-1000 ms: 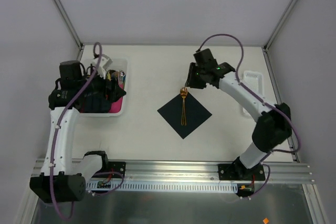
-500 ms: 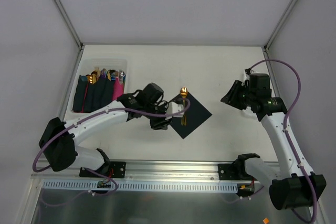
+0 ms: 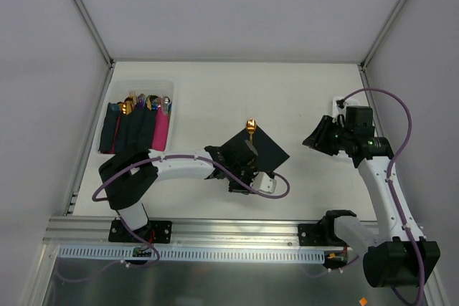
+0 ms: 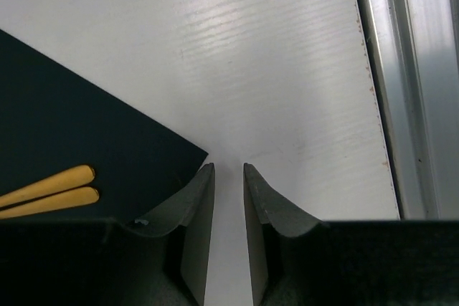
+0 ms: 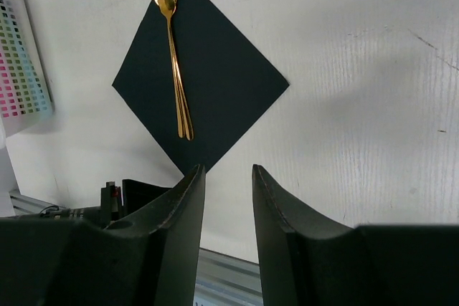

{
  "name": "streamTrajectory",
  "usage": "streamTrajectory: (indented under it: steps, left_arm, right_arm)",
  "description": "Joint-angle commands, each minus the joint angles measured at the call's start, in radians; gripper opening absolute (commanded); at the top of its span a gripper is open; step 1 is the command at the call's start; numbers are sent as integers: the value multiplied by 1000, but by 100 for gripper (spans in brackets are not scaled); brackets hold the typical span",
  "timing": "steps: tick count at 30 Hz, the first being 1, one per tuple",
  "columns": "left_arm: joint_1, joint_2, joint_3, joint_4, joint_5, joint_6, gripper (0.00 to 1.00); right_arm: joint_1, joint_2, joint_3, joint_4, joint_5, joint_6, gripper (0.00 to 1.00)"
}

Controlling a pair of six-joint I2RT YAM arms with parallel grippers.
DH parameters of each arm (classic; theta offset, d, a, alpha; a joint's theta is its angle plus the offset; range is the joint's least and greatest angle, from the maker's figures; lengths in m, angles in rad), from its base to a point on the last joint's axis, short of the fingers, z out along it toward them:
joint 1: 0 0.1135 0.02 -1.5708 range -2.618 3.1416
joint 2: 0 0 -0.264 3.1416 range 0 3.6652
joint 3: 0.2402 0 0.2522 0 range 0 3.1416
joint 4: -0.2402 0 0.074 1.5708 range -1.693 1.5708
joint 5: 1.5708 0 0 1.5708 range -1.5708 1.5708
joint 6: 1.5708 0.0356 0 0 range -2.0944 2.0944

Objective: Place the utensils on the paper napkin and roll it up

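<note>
The paper napkin (image 3: 262, 147) lies as a dark diamond mid-table, with two gold utensils (image 3: 250, 128) on it, heads at its far corner. My left arm reaches across its near part, so the near corner is hidden in the top view. The left gripper (image 3: 261, 185) sits low there. In the left wrist view the napkin (image 4: 72, 127) corner lies just left of the left gripper (image 4: 228, 168), whose jaws stand narrowly open over bare table; the gold handle ends (image 4: 50, 191) show. My right gripper (image 3: 316, 137) hovers open and empty to the right, viewing the napkin (image 5: 215, 77) and utensils (image 5: 176, 69).
A white bin (image 3: 143, 82) at the far left holds dark and pink napkins and more cutlery. A white plastic basket (image 5: 25, 62) lies by the table's right edge. The aluminium rail (image 3: 237, 231) runs along the near edge, close to the left gripper.
My left arm swung from the bin across to the napkin's near corner and its jaws narrowed. The right arm drew back from the napkin's far corner to the right.
</note>
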Motion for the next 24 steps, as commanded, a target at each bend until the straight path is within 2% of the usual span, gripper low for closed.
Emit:
streamTrajectory:
  steps: [1,21,24]
  left_arm:
    - [-13,31,53,63,-10,46,23]
    - [-17,93,45,66,-27,63,25]
    - [-17,112,46,63,-42,69,22]
  right_arm:
    - [-13,13,-4,13,-52,-35,36]
    - [-82,42,-49,58,-135,-59,36]
    - [-93,43,-46,59,-144,-56,35]
